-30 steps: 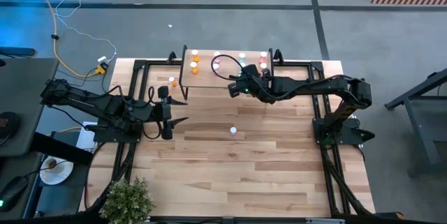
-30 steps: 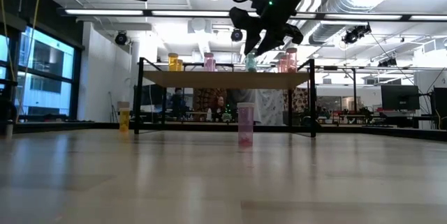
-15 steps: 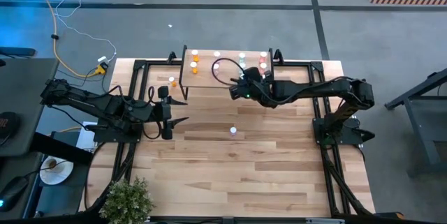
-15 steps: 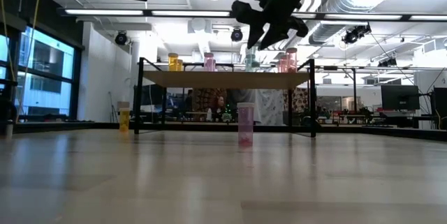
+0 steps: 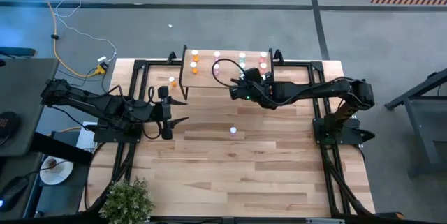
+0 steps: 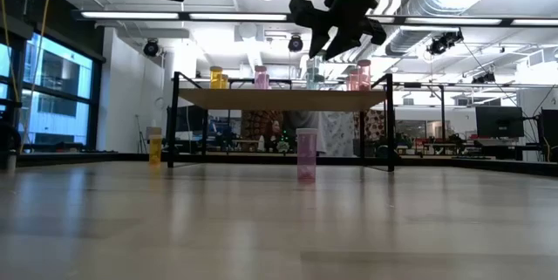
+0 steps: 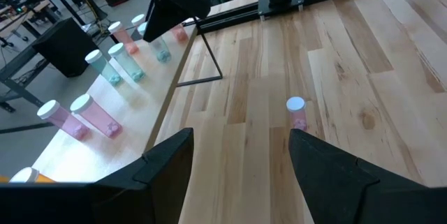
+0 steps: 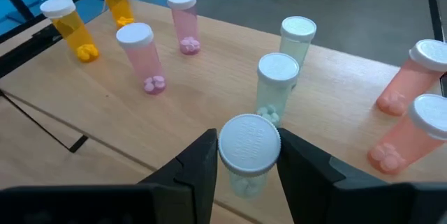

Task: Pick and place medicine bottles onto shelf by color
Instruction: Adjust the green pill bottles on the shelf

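Right wrist view: right fingers (image 8: 246,158) pinch teal bottle (image 8: 249,154) over shelf (image 8: 140,133); left fingers (image 7: 241,158) spread.

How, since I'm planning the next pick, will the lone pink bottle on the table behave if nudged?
The pink bottle stands tall and narrow, so a high nudge would probably tip it. Round-bodied, it would likely roll once down. Few pills show at its base, so it is probably light.
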You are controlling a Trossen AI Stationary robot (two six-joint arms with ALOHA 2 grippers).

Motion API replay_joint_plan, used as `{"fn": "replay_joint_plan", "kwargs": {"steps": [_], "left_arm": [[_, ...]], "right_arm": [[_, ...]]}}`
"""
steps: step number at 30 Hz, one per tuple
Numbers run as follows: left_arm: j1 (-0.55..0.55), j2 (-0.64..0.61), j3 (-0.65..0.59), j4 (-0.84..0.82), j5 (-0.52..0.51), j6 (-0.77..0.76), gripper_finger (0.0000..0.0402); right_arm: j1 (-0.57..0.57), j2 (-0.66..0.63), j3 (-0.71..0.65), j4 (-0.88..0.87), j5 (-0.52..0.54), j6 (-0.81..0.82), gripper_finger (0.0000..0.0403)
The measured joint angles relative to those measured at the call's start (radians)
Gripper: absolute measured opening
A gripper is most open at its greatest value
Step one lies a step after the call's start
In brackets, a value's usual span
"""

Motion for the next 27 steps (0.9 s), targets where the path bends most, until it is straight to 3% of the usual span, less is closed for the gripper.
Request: {"fn": "replay_joint_plan", "kwargs": {"steps": [27], "left_arm": [[0.0, 0.0, 0.0, 0.0, 0.0, 0.0, 0.0225]], "right_arm": [[-0.006, 0.042, 0.0, 0.044, -0.01, -0.011, 0.0129]]}}
